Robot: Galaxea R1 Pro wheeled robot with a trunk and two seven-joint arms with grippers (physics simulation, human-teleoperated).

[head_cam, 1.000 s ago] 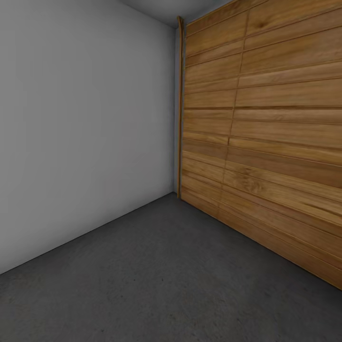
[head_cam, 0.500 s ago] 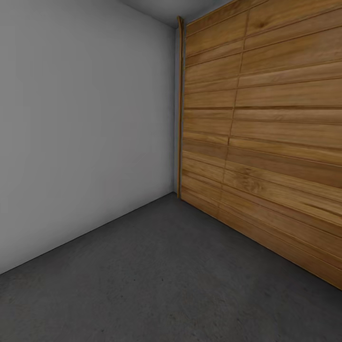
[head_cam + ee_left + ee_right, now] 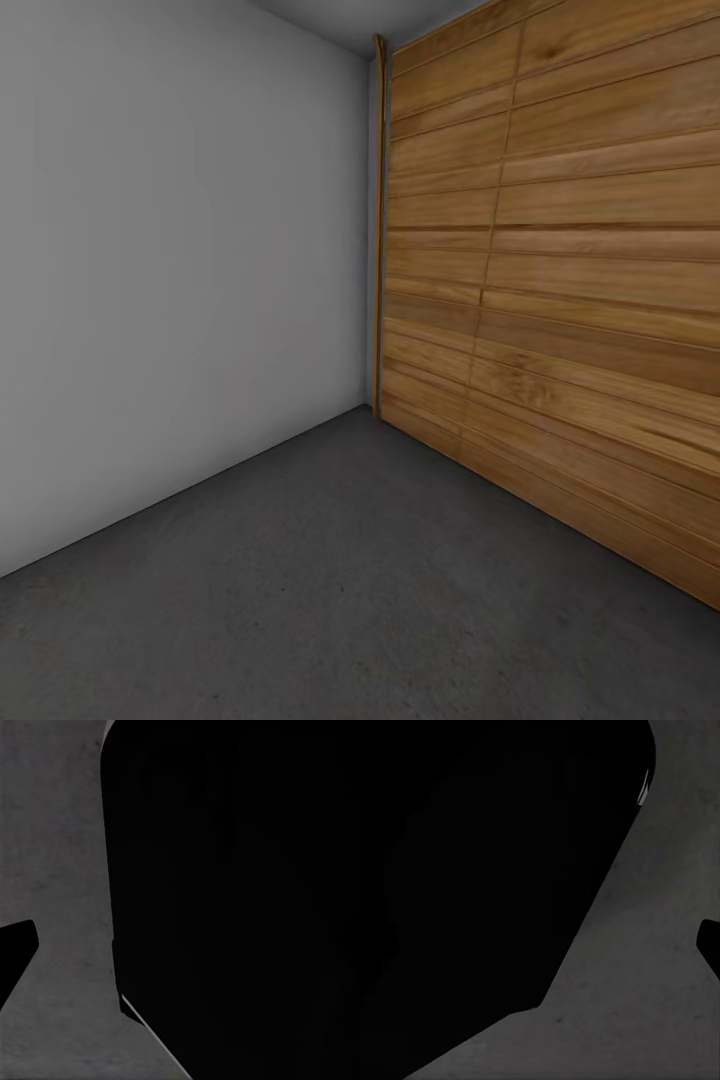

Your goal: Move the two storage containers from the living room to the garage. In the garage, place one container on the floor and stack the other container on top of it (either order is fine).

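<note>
I'm facing a garage corner: grey-white wall [image 3: 180,280] at 10 o'clock, plank door [image 3: 560,300] at 2 o'clock, dark floor [image 3: 340,600] at 6 o'clock. Wrist views give black shapes over floor; I cannot tell either tool's state.

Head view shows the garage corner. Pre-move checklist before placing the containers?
1. In the garage: ok. Dark grey floor, plank door and grey-white wall ahead.
2. Drop spot free of things: ok for the floor stretch in the head view.
3. Storage containers located: cannot tell, no red-orange bin is visible.
4. Grippers holding anything: cannot tell, the wrist views give dark shapes over grey floor.
5. Room ahead: door and wall meet at the corner, so forward travel is limited.
</note>
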